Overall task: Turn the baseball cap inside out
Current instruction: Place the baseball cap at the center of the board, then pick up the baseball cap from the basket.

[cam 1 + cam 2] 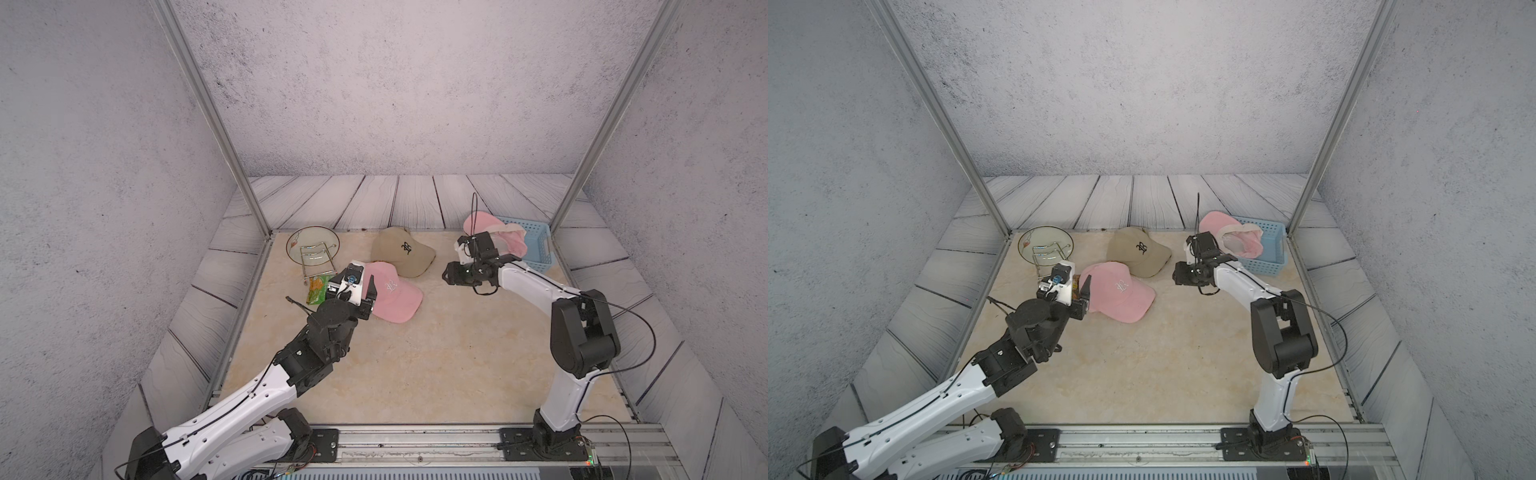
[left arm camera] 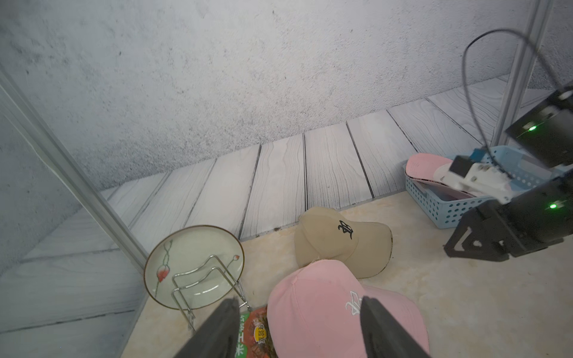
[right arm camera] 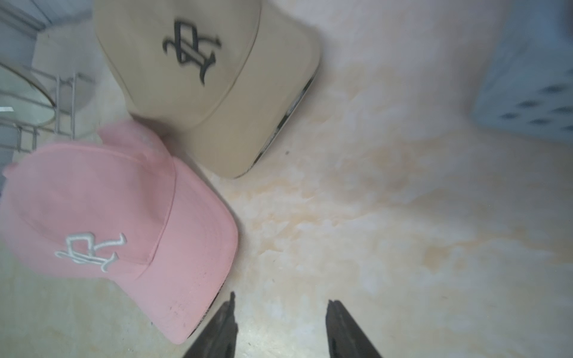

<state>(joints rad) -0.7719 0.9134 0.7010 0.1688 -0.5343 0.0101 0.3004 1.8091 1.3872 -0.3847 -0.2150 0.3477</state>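
Observation:
A pink baseball cap (image 1: 395,293) (image 1: 1121,291) (image 2: 316,303) (image 3: 117,217) with a white logo lies crown up on the table, its brim toward the front right. My left gripper (image 1: 368,297) (image 1: 1081,297) (image 2: 300,299) is open well above the table, by the cap's left side, gripping nothing. My right gripper (image 1: 445,276) (image 1: 1177,274) (image 3: 282,300) hangs open over bare table, to the right of the cap's brim. A beige cap (image 1: 401,251) (image 1: 1138,251) (image 2: 335,238) (image 3: 198,77) lies just behind the pink one.
A blue basket (image 1: 536,245) (image 1: 1273,249) (image 2: 434,204) at the back right holds another pink cap (image 1: 494,235) (image 1: 1237,237) with its pale lining showing. A plate (image 1: 311,243) (image 2: 192,263) leans in a wire rack at the back left. A snack packet (image 1: 318,289) (image 2: 257,331) lies beside it.

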